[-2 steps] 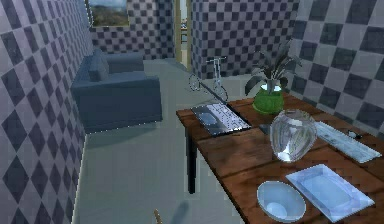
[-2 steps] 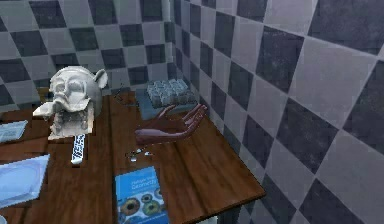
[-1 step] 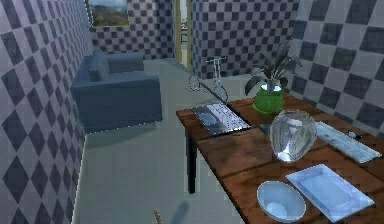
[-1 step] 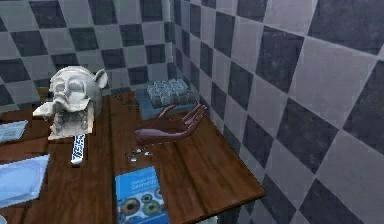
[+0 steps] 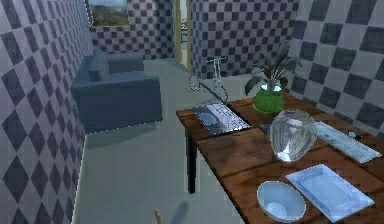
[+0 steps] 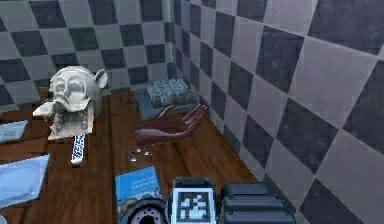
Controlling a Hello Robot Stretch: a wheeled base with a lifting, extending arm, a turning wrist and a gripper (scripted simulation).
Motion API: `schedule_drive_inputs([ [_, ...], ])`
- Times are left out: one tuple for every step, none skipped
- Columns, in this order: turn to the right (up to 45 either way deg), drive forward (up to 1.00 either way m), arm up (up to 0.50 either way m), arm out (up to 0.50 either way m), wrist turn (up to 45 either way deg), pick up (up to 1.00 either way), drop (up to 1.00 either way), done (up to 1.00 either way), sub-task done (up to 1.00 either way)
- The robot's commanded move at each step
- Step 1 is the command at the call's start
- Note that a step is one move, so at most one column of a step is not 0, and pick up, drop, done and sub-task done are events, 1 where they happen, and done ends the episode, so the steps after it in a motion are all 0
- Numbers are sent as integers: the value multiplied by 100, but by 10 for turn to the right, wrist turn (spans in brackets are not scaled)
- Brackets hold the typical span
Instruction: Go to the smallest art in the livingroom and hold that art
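Checkered walls (image 5: 40,80) enclose a living room where a blue armchair (image 5: 115,90) stands at the forward view's left, under a framed painting (image 5: 108,10) on the far wall. A wooden surface (image 5: 240,155) fills the right, carrying a potted plant (image 5: 268,90), a laptop (image 5: 220,118), a glass vase (image 5: 292,135), a pale tray (image 5: 330,188) and a bowl (image 5: 280,200).

In the arm side view, a pale skull statue (image 6: 72,98) stands on the surface at the left. Right of it and apart from it, close to the wall, lies a dark hand-shaped sculpture (image 6: 170,128), the smaller of the two pieces. A remote (image 6: 80,148) lies near the statue, and a blue book (image 6: 137,185) nearer still.

The end effector (image 6: 150,212) shows as a dark body at the bottom edge, beside a white marker square (image 6: 195,205). Its far end cannot be made out, so whether it holds anything cannot be told.
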Motion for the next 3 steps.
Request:
schedule_drive_inputs([
  [0,0,0,44,0,0,0,0,0],
  [0,0,0,0,450,0,0,0,0],
  [0,0,0,0,450,0,0,0,0],
])
